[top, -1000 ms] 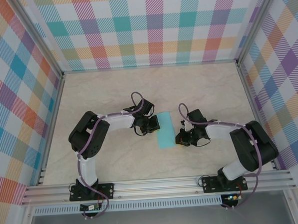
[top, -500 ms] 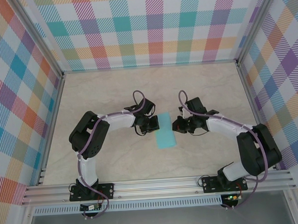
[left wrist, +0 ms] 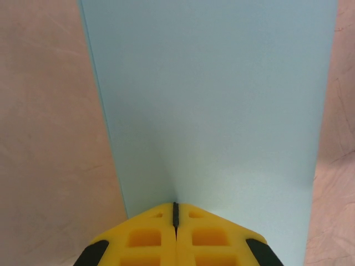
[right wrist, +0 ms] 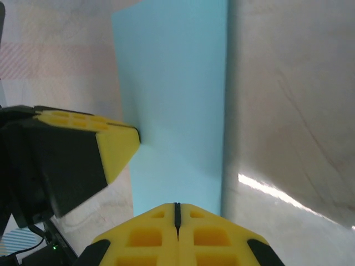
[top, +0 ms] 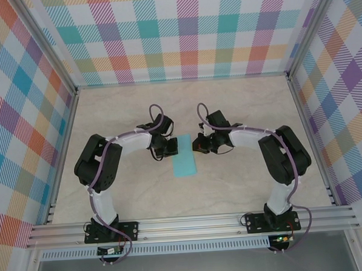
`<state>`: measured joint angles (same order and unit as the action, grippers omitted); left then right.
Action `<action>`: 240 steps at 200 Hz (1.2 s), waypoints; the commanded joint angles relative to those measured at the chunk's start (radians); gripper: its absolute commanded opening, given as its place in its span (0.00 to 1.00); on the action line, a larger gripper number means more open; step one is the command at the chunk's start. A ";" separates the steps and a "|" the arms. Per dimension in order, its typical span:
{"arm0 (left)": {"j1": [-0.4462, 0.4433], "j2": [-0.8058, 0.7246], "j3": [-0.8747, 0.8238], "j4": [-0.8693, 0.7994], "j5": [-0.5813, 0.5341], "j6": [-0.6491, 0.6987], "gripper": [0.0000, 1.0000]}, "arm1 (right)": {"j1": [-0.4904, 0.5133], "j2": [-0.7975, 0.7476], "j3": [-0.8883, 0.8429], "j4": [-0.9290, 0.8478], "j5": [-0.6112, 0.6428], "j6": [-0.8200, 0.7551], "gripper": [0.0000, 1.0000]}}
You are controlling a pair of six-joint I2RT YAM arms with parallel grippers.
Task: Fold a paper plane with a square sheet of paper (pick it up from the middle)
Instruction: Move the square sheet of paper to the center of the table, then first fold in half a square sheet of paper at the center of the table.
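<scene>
Moved leftward, the paper [top: 184, 164] lies between closed left tool [left wrist: 176, 209] and closed right tool [right wrist: 177, 209].

Left pincer [top: 170, 147] and right pincer [top: 196, 145] crowd the sheet [top: 183, 163]; table [top: 250, 180] beyond lies open

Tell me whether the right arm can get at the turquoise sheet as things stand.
Likely yes: the right gripper is closed just over one edge of the sheet, opposite the left gripper on the other edge; nothing blocks it.

Left wrist: square sheet of paper [left wrist: 211, 100] top cropped.
</scene>
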<state>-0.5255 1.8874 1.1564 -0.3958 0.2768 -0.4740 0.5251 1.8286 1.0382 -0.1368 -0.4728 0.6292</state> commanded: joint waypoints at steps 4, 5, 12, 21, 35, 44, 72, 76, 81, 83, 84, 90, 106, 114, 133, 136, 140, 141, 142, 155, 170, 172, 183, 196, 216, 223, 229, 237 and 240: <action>0.027 -0.013 0.002 -0.045 0.055 0.113 0.00 | 0.007 0.072 0.091 0.029 -0.038 0.002 0.00; 0.028 -0.012 0.003 -0.046 0.057 0.115 0.00 | 0.007 0.074 0.094 0.028 -0.038 0.001 0.00; 0.030 -0.008 0.012 -0.048 0.072 0.130 0.00 | 0.007 0.094 0.113 0.024 -0.038 -0.002 0.00; 0.034 -0.004 0.022 -0.047 0.083 0.149 0.00 | 0.007 0.117 0.134 0.017 -0.038 -0.003 0.00; 0.040 -0.004 0.034 -0.046 0.102 0.167 0.00 | 0.010 0.150 0.159 0.003 -0.040 -0.003 0.00; 0.041 -0.008 0.038 -0.045 0.107 0.171 0.00 | 0.013 0.165 0.168 -0.004 -0.036 -0.002 0.00; 0.042 -0.024 0.039 -0.031 0.124 0.154 0.00 | 0.021 0.175 0.160 -0.010 -0.031 -0.005 0.00; 0.042 -0.025 0.038 -0.029 0.127 0.149 0.00 | 0.021 0.172 0.157 -0.012 -0.032 -0.006 0.00; 0.042 -0.026 0.037 -0.028 0.132 0.144 0.00 | 0.021 0.167 0.154 -0.014 -0.032 -0.007 0.00; 0.042 -0.027 0.038 -0.026 0.134 0.143 0.00 | 0.021 0.163 0.152 -0.015 -0.032 -0.008 0.00; 0.042 -0.027 0.038 -0.026 0.135 0.140 0.00 | 0.021 0.161 0.150 -0.016 -0.032 -0.009 0.00; 0.042 -0.028 0.038 -0.025 0.141 0.132 0.00 | 0.022 0.151 0.145 -0.019 -0.033 -0.013 0.00; 0.043 -0.040 0.032 0.018 0.187 0.103 0.00 | 0.022 0.127 0.131 -0.027 -0.041 -0.027 0.00; 0.043 -0.046 0.018 0.060 0.225 0.076 0.00 | 0.024 0.118 0.124 -0.030 -0.050 -0.033 0.00; 0.036 -0.037 0.005 0.148 0.265 0.018 0.00 | 0.027 0.101 0.102 -0.036 -0.059 -0.036 0.00; 0.036 -0.034 0.005 0.153 0.264 0.012 0.00 | 0.027 0.097 0.096 -0.036 -0.057 -0.034 0.00; 0.034 -0.029 0.004 0.157 0.261 0.005 0.00 | 0.027 0.093 0.090 -0.033 -0.056 -0.030 0.00; 0.034 -0.029 0.004 0.157 0.261 0.003 0.00 | 0.028 0.092 0.088 -0.032 -0.056 -0.030 0.00; 0.034 -0.028 0.003 0.158 0.260 0.002 0.00 | 0.028 0.091 0.086 -0.031 -0.056 -0.030 0.00; 0.030 -0.015 -0.006 0.177 0.251 -0.019 0.00 | 0.029 0.072 0.059 -0.016 -0.055 -0.018 0.00; 0.028 -0.002 -0.012 0.197 0.254 -0.039 0.00 | 0.034 0.062 0.033 0.002 -0.052 -0.008 0.00; 0.028 0.000 -0.013 0.198 0.254 -0.041 0.00 | 0.033 0.061 0.031 0.004 -0.052 -0.007 0.00; 0.023 0.009 -0.013 0.207 0.256 -0.048 0.00 | 0.035 0.068 0.022 0.015 -0.055 -0.003 0.00; 0.016 0.018 -0.011 0.209 0.252 -0.053 0.00 | 0.038 0.082 0.020 0.017 -0.053 -0.003 0.00; 0.009 0.021 -0.017 0.210 0.239 -0.062 0.00 | 0.042 0.099 0.019 0.014 -0.035 -0.001 0.00; 0.007 0.014 -0.026 0.214 0.234 -0.068 0.00 | 0.043 0.102 0.019 0.014 -0.030 -0.002 0.00; 0.007 0.006 -0.036 0.220 0.231 -0.076 0.00 | 0.042 0.104 0.019 0.014 -0.025 -0.001 0.00; 0.007 -0.010 -0.055 0.234 0.226 -0.086 0.00 | 0.042 0.108 0.019 0.013 -0.021 -0.001 0.00; 0.007 -0.015 -0.064 0.240 0.225 -0.091 0.00 | 0.042 0.110 0.020 0.012 -0.019 -0.001 0.00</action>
<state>-0.5083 1.8919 1.1473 -0.1871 0.5068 -0.5247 0.5613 1.9186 1.0607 -0.1413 -0.5049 0.6216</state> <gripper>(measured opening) 0.040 0.044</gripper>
